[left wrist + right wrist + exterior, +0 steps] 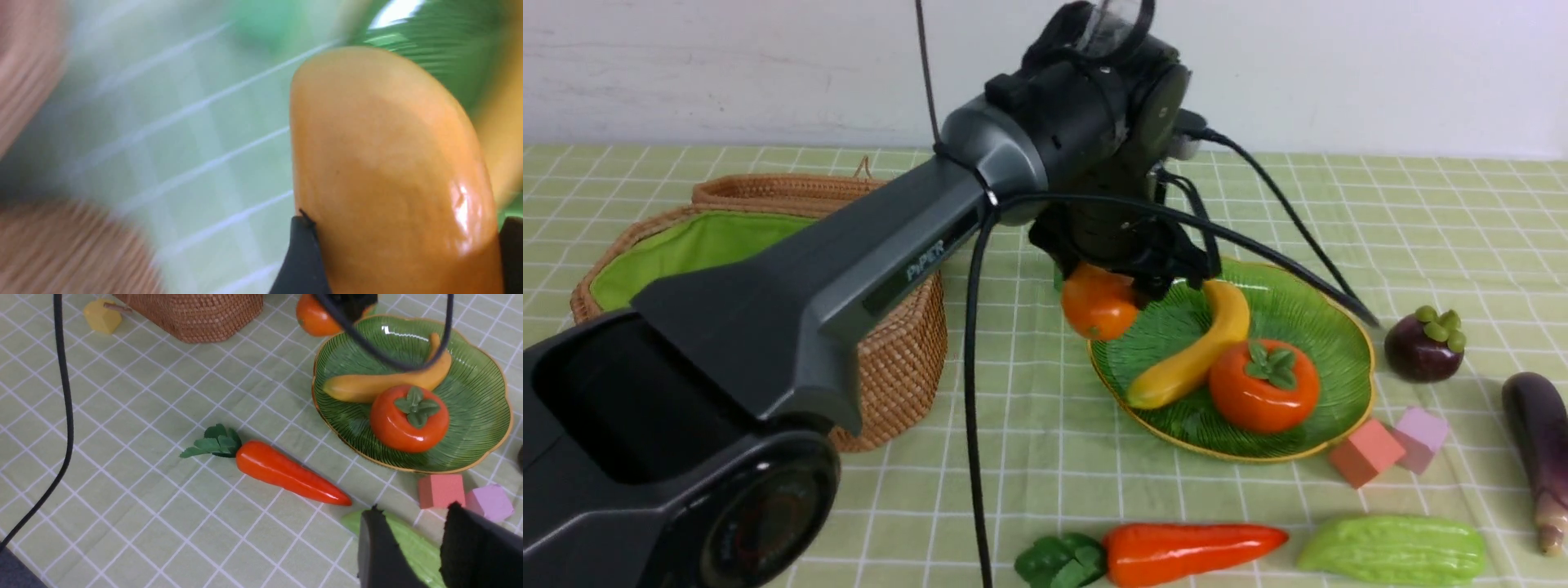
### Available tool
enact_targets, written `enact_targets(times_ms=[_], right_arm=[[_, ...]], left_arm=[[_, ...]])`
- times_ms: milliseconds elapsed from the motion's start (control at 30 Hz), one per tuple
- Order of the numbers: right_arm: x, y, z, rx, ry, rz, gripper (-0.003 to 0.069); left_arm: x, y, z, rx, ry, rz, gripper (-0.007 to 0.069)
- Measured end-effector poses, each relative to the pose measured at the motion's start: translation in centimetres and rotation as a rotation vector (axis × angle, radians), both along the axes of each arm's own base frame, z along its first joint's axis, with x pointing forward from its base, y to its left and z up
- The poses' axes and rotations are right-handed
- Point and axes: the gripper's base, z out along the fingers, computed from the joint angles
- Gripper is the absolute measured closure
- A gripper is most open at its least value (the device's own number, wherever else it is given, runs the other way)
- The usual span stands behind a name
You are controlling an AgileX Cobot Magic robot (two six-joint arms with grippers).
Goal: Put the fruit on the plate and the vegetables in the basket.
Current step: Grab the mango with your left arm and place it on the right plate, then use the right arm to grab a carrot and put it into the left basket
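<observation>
Green checked cloth (pixel 1054 457) — the left gripper (pixel 1129 279) pinches the mango (pixel 1097 306) just at the plate (pixel 1335 347) rim.

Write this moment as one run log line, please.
left gripper: holding mango at plate rim | on plate: banana, persimmon | right gripper: open, empty, high above table | on table: carrot, eggplant, mangosteen

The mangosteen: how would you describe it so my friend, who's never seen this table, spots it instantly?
Find the green leaf-patterned plate on the checked cloth, then look just past its right edge. The mangosteen sits there on the cloth: small, round, dark purple with green knobs on top, unlike the long eggplant and the pastel cubes nearby.
</observation>
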Motion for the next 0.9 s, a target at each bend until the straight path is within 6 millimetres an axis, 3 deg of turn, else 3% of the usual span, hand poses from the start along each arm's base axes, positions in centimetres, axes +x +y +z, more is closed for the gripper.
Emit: enact_targets(times_ms=[100, 233, 300, 333, 367, 500, 600, 700, 733, 800, 867, 900], right_arm=[[0.0, 0.0, 0.0, 0.000, 0.000, 0.000, 0.0420], [0.0, 0.0, 0.0, -0.001, 0.003, 0.001, 0.0420], [0.0, 0.0, 0.0, -0.001, 0.003, 0.001, 0.0420], [0.0, 0.0, 0.0, -0.001, 0.003, 0.001, 0.0420], [0.0, 0.0, 0.0, -0.001, 0.003, 0.001, 0.0420], [0.0, 0.0, 0.0, -0.001, 0.002, 0.001, 0.0420], [0.0, 0.0, 0.0, -0.001, 0.002, 0.001, 0.0420], [0.0, 0.0, 0.0, -0.001, 0.002, 0.001, 0.0420], [0.0, 0.0, 0.0, -0.001, 0.002, 0.001, 0.0420], [0.0, 0.0, 0.0, -0.001, 0.003, 0.001, 0.0420], [0.0, 0.0, 0.0, -0.002, 0.004, 0.001, 0.0424], [0.2, 0.1, -0.2, -0.005, 0.019, 0.003, 0.0435]], left_arm=[[-0.3, -1.8, -1.0, -0.019, -0.031, -0.077, 0.0106], [0.8, -2.6, -3.7, -0.016, -0.049, -0.100, 0.0324], [1.1, -2.5, -4.1, -0.012, -0.050, -0.098, 0.0332], [1.2, -2.5, -4.4, -0.009, -0.046, -0.096, 0.0269], [1.2, -2.5, -4.4, -0.009, -0.046, -0.095, 0.0258], [1.0, -2.3, -3.7, -0.025, -0.041, -0.076, 0.0020], [0.1, -1.7, -1.4, -0.052, -0.020, -0.055, -0.0032], [-1.7, -0.4, 2.7, -0.080, 0.006, -0.040, 0.0003], [-1.8, -0.3, 3.0, -0.082, 0.007, -0.040, 0.0008], [-4.2, 1.6, 7.7, -0.117, -0.016, -0.036, 0.0122], [-5.4, 2.8, 10.1, -0.141, -0.042, -0.037, 0.0198], [-7.2, 4.3, 12.6, -0.168, -0.071, -0.038, 0.0319]])
